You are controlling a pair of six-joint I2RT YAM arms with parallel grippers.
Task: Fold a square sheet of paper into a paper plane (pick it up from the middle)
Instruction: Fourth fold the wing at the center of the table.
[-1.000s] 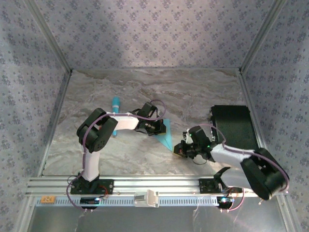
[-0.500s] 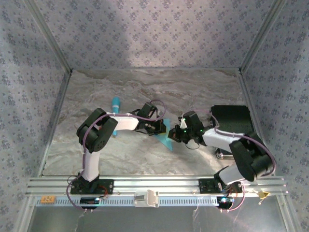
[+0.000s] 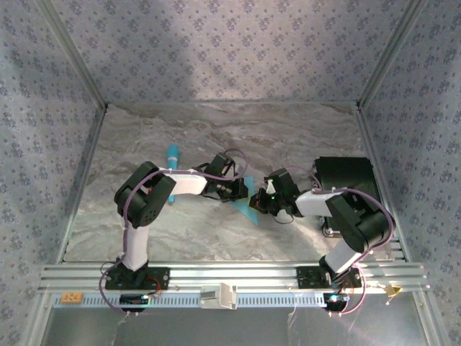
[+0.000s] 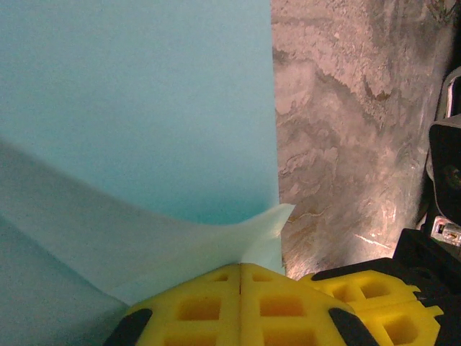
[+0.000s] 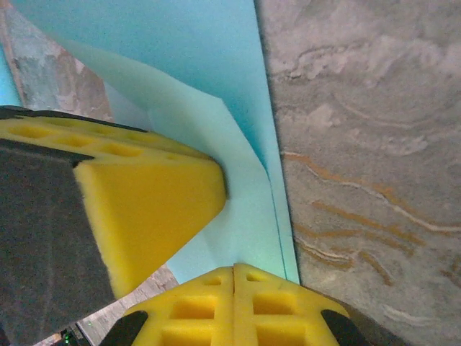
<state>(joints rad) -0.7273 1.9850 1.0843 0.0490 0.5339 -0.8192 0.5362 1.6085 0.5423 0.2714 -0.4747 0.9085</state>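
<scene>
Cyan-blue and partly folded, the sheet of paper [image 3: 245,207] lies near the middle of the marbled table [image 3: 144,216], a touch toward 5 o'clock from its centre. A second ago the right gripper [image 3: 254,204] hung at 5 o'clock from the paper's pointed end with its arm drawn back. Half a second ago it had come up to the paper's 3 o'clock edge, and now it sits there with its elbow pulled further in. The left gripper [image 3: 243,193] and the paper have not moved.

In the left wrist view a pale flap of the paper [image 4: 144,108] lifts toward the left gripper [image 4: 240,270], whose yellow pads are pressed together. In the right wrist view the right gripper [image 5: 234,274] is likewise clenched, at the paper's [image 5: 180,43] edge, and the left gripper's yellow tip [image 5: 144,194] bears on the pale flap. Whether either pinches any paper I cannot tell.

At 10 o'clock from the paper lies a turquoise stick [image 3: 173,155]; at 3 o'clock, a black pad [image 3: 349,184]. An orange tag [image 3: 70,296] on the rail [image 3: 238,274] at 7 o'clock bears marks too small to read.
</scene>
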